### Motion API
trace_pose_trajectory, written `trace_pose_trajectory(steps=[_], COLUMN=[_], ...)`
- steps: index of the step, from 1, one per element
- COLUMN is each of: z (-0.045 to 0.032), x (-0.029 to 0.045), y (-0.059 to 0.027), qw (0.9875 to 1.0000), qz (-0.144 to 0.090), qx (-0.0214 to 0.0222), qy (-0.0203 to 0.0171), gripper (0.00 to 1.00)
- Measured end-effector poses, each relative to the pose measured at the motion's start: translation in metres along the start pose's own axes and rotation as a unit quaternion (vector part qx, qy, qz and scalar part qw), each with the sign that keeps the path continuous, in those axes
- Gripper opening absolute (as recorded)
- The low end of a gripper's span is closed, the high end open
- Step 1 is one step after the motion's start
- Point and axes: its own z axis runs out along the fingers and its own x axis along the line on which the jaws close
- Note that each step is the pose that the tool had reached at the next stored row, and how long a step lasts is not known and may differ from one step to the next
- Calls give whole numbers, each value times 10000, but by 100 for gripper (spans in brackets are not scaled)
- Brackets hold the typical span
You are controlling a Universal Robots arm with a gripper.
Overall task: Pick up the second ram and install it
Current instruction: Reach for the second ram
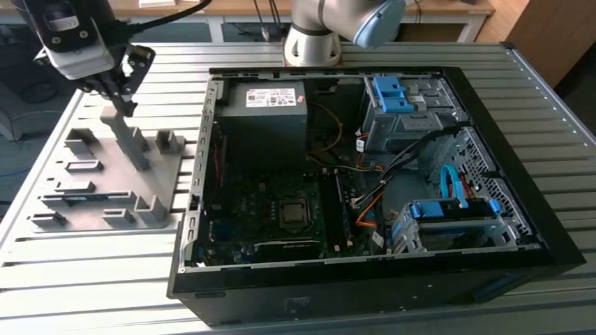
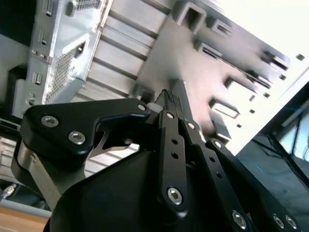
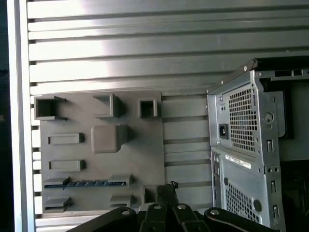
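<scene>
The second ram [image 3: 87, 183] is a thin blue stick lying in a slot of the grey holder plate [image 3: 140, 145], near one edge of it. In the exterior view the ram [image 1: 88, 198] shows as a blue streak at the near left of the plate [image 1: 112, 174]. My gripper [image 1: 123, 106] hangs above the plate's far part, over its tall grey post [image 1: 130, 143], well away from the ram. In both wrist views the black fingertips [image 2: 166, 94] [image 3: 166, 189] sit pressed together with nothing between them.
The open computer case [image 1: 373, 188] lies to the exterior view's right of the plate, with the motherboard [image 1: 279, 209], power supply [image 1: 265, 105] and blue drive brackets [image 1: 391, 94] inside. Its metal rear wall [image 3: 241, 145] stands close beside the plate. The ribbed metal table [image 1: 93, 279] carries everything.
</scene>
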Motion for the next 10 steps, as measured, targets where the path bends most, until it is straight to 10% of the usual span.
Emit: trace_pose_trajectory(steps=[3,10], z=[4,93], x=[0,52], y=[-10,-18], qw=[9997,9984], qz=[-30,-503], qx=[20,30], qy=[230,257], gripper=[10,10])
